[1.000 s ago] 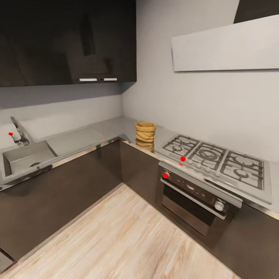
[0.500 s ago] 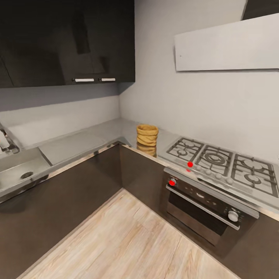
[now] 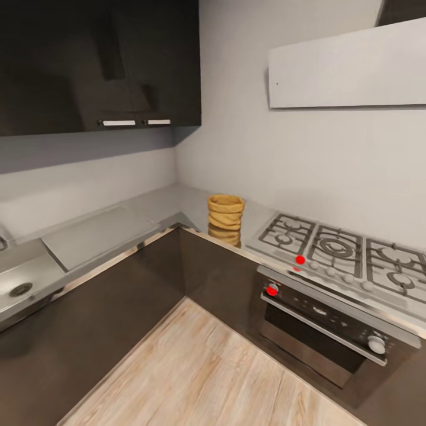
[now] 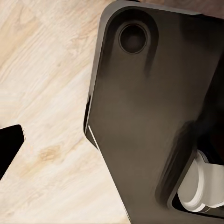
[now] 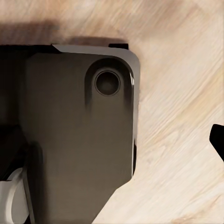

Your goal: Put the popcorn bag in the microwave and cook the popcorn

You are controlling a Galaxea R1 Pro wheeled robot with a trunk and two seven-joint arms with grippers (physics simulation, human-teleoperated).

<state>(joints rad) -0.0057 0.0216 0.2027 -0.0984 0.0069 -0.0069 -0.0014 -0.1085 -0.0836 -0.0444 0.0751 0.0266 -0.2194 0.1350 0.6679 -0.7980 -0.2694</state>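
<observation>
White walls [image 3: 248, 148], dark glossy cabinets [image 3: 94, 65], flat white hood [image 3: 349, 68], built-in oven [image 3: 331, 331], light wood floor [image 3: 201, 378].

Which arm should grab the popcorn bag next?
Right, but only just. The popcorn bag stands on the countertop a touch right of the head view's middle. Both wrist cameras look at wood floor, so both arms are probably low and far off.
</observation>
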